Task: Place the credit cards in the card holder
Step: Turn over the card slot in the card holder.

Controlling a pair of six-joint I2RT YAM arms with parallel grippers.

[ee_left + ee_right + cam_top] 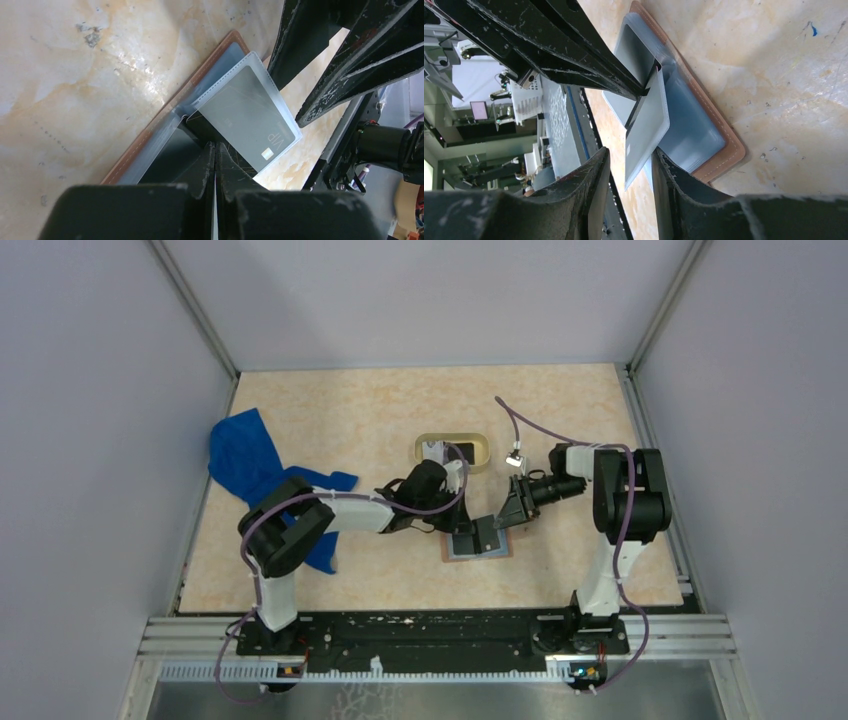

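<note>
- Credit card (245, 117), dark grey, reads "VIP" beside its chip. The left pincer (215, 150) is clamped on its near corner, and the card sits inside the clear pocket leaf (646, 130) of the card holder (150, 132).
- Right pincer (630, 167), narrowly parted, straddles that leaf's free edge.
- The holder lies open on the marbled table (560, 420), with bare surface to its right, an oval tray (452, 437) behind and a blue cloth (245, 460) far left.

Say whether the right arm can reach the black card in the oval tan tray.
Likely yes: the right gripper is open over the brown card holder, with bare table between it and the black card.
</note>
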